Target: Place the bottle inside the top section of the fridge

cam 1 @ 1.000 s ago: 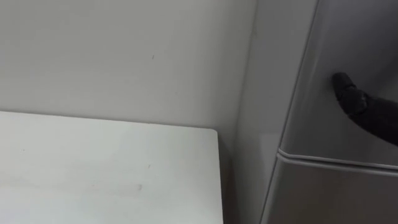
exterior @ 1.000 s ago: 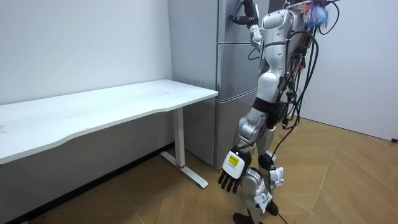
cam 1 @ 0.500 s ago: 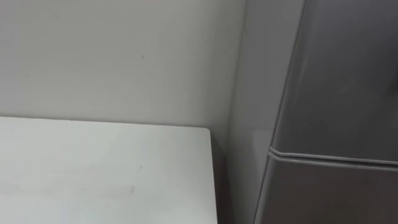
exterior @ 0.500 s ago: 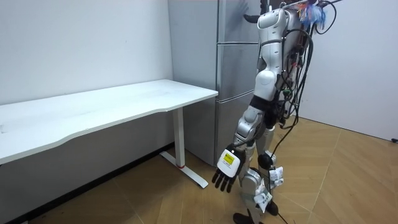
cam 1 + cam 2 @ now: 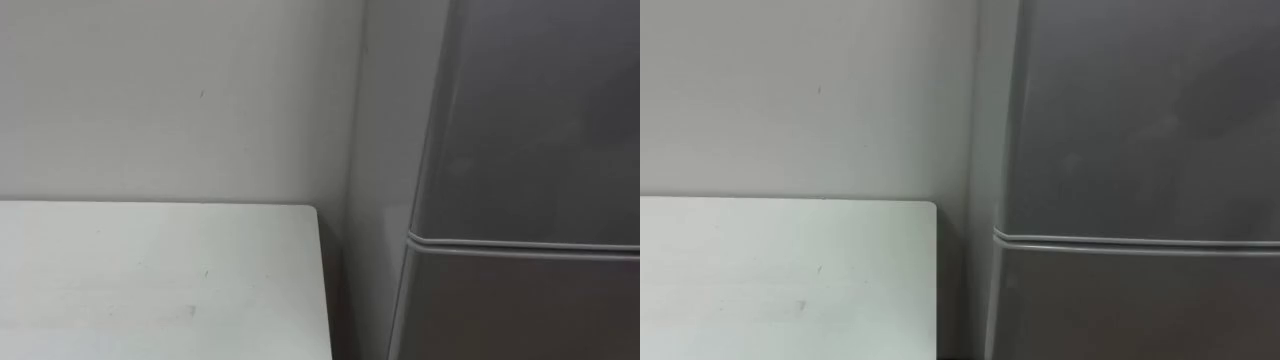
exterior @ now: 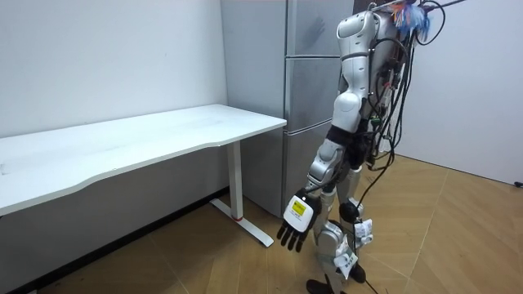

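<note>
Three fridge [image 5: 520, 130] doors, all shut. Robot stands before it, beside table [image 5: 150, 290]; left hand [image 6: 297, 222] hangs low, fingers loosely spread.

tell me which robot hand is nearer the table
Left. The left robot hand hangs open by the robot's leg on the table side, below its top. The robot's right side is turned away from the table.

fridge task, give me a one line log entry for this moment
robot: standing at fridge | upper door: shut | left hand: open, empty, hanging low | white table: beside fridge
</note>
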Motion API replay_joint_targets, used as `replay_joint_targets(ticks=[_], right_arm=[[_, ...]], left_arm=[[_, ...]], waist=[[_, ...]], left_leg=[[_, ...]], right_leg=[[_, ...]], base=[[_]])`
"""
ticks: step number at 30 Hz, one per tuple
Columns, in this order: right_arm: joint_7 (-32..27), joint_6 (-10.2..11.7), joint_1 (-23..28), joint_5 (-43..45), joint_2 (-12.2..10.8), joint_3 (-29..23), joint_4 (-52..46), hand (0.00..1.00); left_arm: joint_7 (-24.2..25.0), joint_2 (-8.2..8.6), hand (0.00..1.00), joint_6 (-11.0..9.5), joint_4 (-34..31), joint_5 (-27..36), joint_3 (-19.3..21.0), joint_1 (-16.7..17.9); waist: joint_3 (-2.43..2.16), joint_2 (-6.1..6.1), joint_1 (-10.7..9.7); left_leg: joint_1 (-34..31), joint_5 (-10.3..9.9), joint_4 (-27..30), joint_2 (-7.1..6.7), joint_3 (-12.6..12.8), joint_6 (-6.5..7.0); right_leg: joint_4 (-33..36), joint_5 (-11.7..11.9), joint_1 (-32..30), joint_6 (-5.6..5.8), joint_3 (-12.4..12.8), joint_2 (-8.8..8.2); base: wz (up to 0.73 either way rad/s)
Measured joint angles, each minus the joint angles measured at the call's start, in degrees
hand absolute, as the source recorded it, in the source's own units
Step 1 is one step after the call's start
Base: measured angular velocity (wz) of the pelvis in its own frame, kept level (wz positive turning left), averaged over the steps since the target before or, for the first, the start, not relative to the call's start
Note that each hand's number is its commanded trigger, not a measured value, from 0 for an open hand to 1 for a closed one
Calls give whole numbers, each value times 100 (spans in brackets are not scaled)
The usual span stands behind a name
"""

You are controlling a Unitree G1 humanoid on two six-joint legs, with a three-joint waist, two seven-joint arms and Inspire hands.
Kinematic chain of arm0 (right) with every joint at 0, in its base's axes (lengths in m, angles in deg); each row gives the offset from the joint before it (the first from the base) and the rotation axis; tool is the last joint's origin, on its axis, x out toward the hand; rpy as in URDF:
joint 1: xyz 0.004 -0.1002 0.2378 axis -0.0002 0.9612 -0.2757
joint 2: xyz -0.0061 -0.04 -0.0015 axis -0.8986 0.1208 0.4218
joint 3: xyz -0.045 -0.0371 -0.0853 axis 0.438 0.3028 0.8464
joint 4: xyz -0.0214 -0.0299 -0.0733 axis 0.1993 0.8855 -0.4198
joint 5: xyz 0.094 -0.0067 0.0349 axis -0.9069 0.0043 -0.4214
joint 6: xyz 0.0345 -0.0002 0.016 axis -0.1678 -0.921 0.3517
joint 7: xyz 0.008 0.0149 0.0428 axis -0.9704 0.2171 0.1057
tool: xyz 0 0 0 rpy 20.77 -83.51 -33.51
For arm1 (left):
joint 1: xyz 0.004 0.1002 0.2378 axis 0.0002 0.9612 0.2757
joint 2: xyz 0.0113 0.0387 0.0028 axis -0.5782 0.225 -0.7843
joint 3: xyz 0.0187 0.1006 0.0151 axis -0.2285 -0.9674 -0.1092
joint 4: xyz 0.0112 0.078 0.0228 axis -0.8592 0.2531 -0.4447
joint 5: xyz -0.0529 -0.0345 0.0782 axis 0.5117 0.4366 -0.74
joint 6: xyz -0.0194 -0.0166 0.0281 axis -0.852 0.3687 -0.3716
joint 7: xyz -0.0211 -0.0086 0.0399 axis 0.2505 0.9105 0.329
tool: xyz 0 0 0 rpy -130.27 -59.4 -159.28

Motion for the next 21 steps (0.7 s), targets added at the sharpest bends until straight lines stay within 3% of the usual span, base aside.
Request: replay_joint_targets(ticks=[8, 10, 16, 21], right_arm=[[-164, -120, 595, -669, -122, -99, 800, 0], [-319, -158, 701, -844, -333, -106, 980, 0], [-338, -148, 917, -1688, -562, -59, 1649, 0], [-279, -190, 1034, -2083, -1052, 95, 2554, 0]], left_arm=[[0, 17, 0, 34, -354, -13, 9, 127], [0, 49, 0, 61, -355, -14, -2, 133], [0, 131, 0, 153, -644, 10, -8, 248], [0, 183, 0, 182, -742, -14, -10, 272]], waist=[[-5, 103, 8], [-4, 128, 9], [-11, 159, 25], [-6, 204, 16]], left_leg=[[-49, 0, -3, -6, -40, -1], [-69, 1, -2, -3, -13, -2], [-63, 1, 3, -5, 4, -2], [-77, 0, -29, -6, 15, -2]], right_leg=[[-14, -5, -29, 0, 3, -24], [-10, -9, -58, -5, 24, 2], [-19, -9, -59, -4, 70, -11], [-5, -50, -128, 2, 122, -25]], base=[[1], [-2], [-4], [-2]])
